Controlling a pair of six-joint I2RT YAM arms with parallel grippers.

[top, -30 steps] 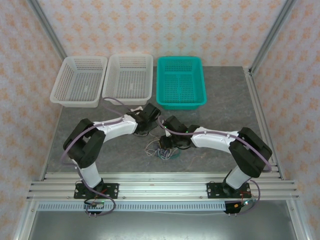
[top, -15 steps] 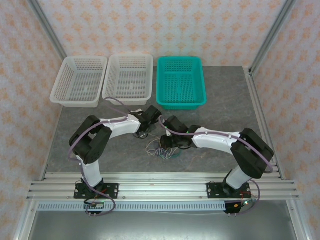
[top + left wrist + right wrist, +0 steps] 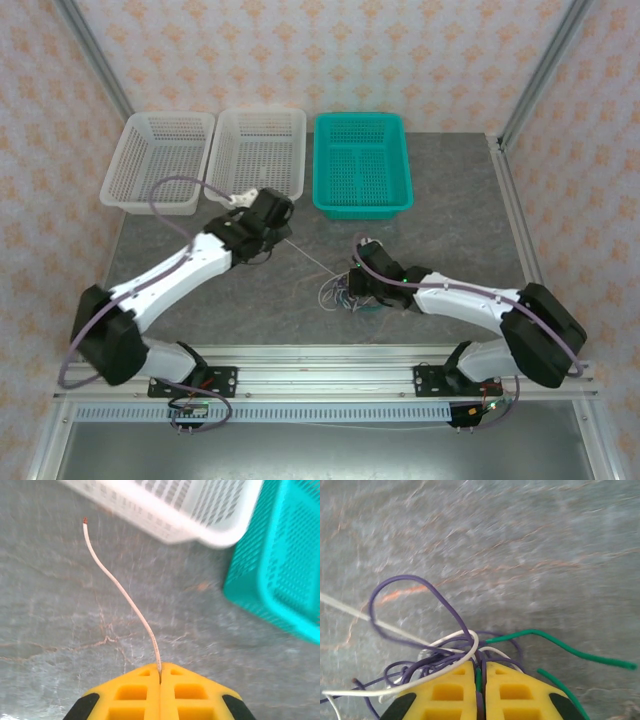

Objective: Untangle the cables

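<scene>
Left jaws closed tight on one cream-white cable (image 3: 125,597), its free end pointing toward the white basket (image 3: 200,510); the strand runs back across the grey worktop (image 3: 450,215) to the clump of cables (image 3: 342,297) at centre; right jaws closed on that clump, a green strand (image 3: 560,645) trailing aside.

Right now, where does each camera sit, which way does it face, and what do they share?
Top external: fixed above and behind, looking down on the grey stone-patterned table, left arm and right arm.
Left wrist: on the left arm, facing a teal plastic basket past the left gripper, shut on a thin cream-white cable.
Right wrist: on the right arm, facing down past the right gripper, shut on a clump of thin purple, white and green cables.
Shared: all three see the cream-white cable.
</scene>
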